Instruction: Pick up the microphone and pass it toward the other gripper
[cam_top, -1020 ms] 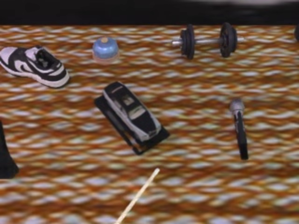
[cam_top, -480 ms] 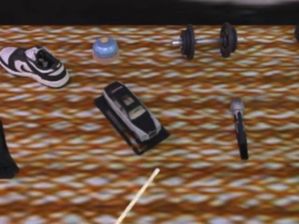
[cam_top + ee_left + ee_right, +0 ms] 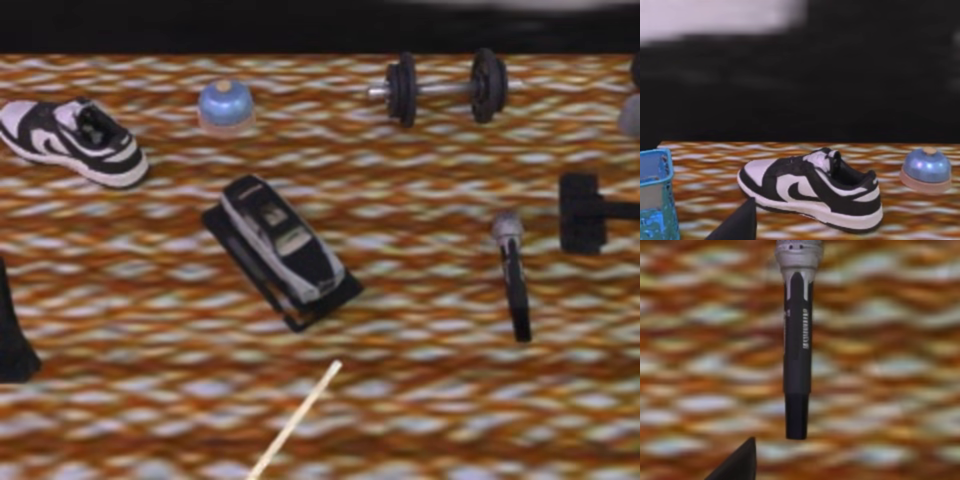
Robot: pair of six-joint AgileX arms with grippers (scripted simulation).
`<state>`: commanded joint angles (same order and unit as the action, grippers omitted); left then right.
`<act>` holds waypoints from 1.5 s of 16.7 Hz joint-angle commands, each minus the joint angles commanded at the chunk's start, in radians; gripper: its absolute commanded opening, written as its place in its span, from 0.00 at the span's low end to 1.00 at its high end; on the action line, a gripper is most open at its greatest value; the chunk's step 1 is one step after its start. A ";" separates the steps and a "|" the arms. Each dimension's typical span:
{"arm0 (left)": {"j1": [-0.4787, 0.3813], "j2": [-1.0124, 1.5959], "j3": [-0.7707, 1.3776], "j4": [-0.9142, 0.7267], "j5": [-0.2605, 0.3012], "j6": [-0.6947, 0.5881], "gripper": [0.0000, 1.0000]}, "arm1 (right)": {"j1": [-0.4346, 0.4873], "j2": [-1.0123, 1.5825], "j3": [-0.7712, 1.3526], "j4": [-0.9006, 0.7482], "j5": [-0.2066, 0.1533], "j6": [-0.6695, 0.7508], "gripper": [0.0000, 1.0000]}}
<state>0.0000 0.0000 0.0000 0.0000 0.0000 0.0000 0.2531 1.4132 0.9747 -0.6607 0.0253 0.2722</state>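
Microphone [image 3: 514,275] flat on table's right half, grey head far. Right gripper [image 3: 582,212] at right edge beside it — finger state unclear. Left gripper [image 3: 12,330] parked at left edge. Blue bin [image 3: 655,200] near sneaker [image 3: 812,187] — contents unclear.

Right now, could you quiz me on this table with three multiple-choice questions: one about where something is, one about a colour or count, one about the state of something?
1. Where does the microphone lie?
A. right part of the table
B. beside the sneaker
C. on the toy car

2. What colours is the sneaker?
A. red and yellow
B. black and white
C. all green

3. What is the microphone's state?
A. held in the air
B. standing upright
C. lying flat on the table, untouched

Answers:
1 A: in the top view it lies right of the toy car, below the dumbbell.
2 B: the left wrist view shows white panels with black trim.
3 C: the right end effector is off to its right, apart from it; the left end effector sits at the table's left edge.
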 joint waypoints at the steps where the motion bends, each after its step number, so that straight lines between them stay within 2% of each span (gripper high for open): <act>1: 0.000 0.000 0.000 0.000 0.000 0.000 1.00 | 0.016 0.086 0.061 -0.042 0.001 0.017 1.00; 8: 0.000 0.000 0.000 0.000 0.000 0.000 1.00 | 0.097 0.517 0.386 -0.239 0.007 0.106 1.00; 16: 0.000 0.000 0.000 0.000 0.000 0.000 1.00 | 0.103 0.570 0.431 -0.262 0.008 0.117 1.00; 19: 0.000 0.000 0.000 0.000 0.000 0.000 1.00 | 0.105 0.598 0.414 -0.223 0.008 0.115 1.00; 25: 0.000 0.000 0.000 0.000 0.000 0.000 1.00 | 0.102 0.749 0.325 0.029 0.009 0.114 1.00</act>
<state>0.0000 0.0000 0.0000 0.0000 0.0000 0.0000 0.3548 2.1617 1.3000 -0.6316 0.0344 0.3861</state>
